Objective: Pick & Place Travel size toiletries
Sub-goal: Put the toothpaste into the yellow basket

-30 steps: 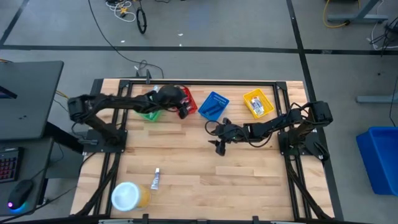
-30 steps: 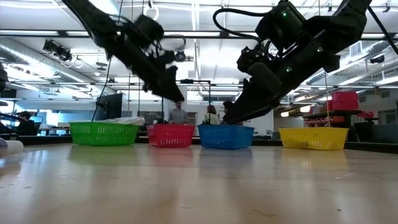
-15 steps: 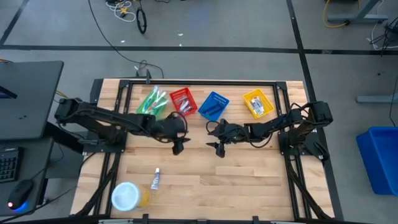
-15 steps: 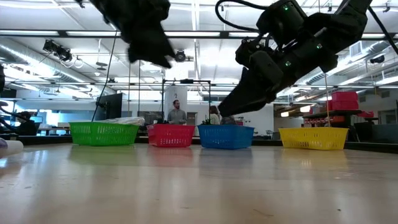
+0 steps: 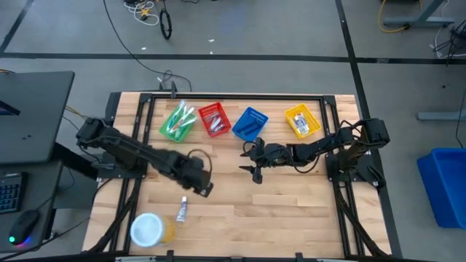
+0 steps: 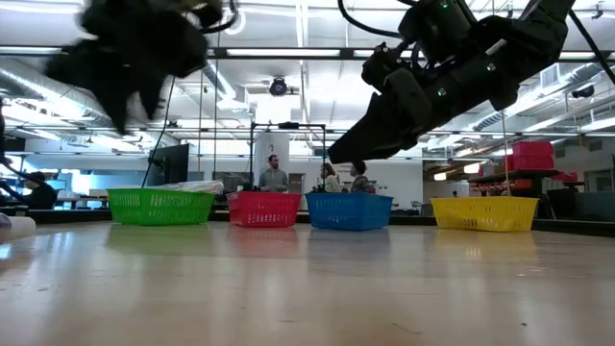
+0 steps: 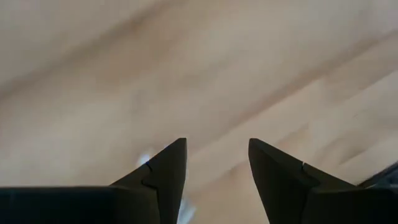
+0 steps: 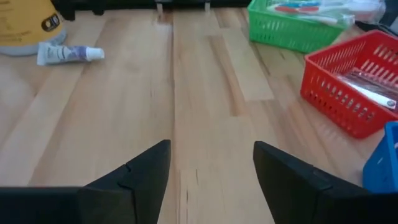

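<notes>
From my station I see the left arm stretched low across the table from its base on the left side, its elbow folded down and the left gripper (image 5: 204, 187) angled toward the near edge, just above the small white tube (image 5: 183, 209) that lies alone on the bare wood. The left wrist camera shows its two dark fingers (image 7: 166, 169) parted with nothing between them, only blurred tabletop beyond. The tube rests beside the yellow jar (image 5: 151, 228) with the white lid, near the front left corner; the right wrist camera also picks it up, lying flat just beside the jar. The right arm reaches in from the right side, forearm nearly level, and the right gripper (image 5: 255, 172) hangs over the middle of the table, pointing mostly sideways to the left and clear of the surface. Its fingers (image 8: 142, 173) stand apart and empty. Along the far edge sit four baskets in a row: the green basket (image 5: 173, 133) holding toothbrushes, the red basket (image 5: 206, 113) with slim items inside, the blue basket (image 5: 260, 114), and the yellow basket (image 5: 291, 113) with a white item in it.
</notes>
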`<state>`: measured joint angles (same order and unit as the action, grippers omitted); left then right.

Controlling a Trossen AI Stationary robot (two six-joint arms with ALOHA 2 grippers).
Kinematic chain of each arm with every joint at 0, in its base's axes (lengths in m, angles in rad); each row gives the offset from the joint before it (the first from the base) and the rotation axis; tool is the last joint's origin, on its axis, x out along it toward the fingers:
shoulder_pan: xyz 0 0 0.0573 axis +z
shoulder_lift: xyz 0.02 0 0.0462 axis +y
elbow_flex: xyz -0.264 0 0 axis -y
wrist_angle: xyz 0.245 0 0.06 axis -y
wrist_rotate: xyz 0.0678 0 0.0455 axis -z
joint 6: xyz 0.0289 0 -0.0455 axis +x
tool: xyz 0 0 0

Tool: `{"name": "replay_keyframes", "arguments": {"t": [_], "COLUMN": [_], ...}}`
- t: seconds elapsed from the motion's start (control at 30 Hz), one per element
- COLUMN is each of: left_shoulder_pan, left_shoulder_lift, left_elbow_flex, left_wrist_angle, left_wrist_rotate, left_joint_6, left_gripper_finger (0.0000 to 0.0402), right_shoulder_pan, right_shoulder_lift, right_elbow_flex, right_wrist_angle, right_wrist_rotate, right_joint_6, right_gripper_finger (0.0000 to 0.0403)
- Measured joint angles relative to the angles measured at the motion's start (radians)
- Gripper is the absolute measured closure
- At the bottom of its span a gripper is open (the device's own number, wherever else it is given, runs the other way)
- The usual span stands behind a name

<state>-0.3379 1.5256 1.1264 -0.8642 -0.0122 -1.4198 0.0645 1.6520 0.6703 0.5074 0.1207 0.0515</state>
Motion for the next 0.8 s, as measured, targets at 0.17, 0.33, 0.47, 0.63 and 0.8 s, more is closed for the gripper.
{"name": "replay_keyframes", "arguments": {"t": [0.17,0.33,0.47,0.63,0.8], "left_shoulder_pan": [-0.099,-0.159,-0.188,-0.202,-0.198], "left_shoulder_lift": [0.06,0.116,0.16,0.227,0.288], "left_elbow_flex": [-0.002,-0.003,-0.002,-0.003,-0.004], "left_wrist_angle": [-0.011,-0.026,-0.033,0.004,0.001], "left_wrist_rotate": [0.065,0.103,0.122,0.136,0.146], "left_joint_6": [-0.17,-0.277,-0.343,-0.356,-0.355], "left_gripper_finger": [0.0213,0.0204,0.0202,0.0202,0.0202], "right_shoulder_pan": [0.0,0.0,0.0,0.0,0.002], "right_shoulder_lift": [0.0,0.0,0.0,0.0,0.0], "right_elbow_flex": [-0.001,0.0,0.0,0.0,0.0], "right_wrist_angle": [0.004,0.0,-0.002,0.003,0.004], "right_wrist_rotate": [-0.022,-0.028,-0.028,-0.028,-0.029], "right_joint_6": [0.0,0.001,0.002,0.004,0.012], "right_gripper_finger": [0.0153,0.0145,0.0145,0.0155,0.0159]}}
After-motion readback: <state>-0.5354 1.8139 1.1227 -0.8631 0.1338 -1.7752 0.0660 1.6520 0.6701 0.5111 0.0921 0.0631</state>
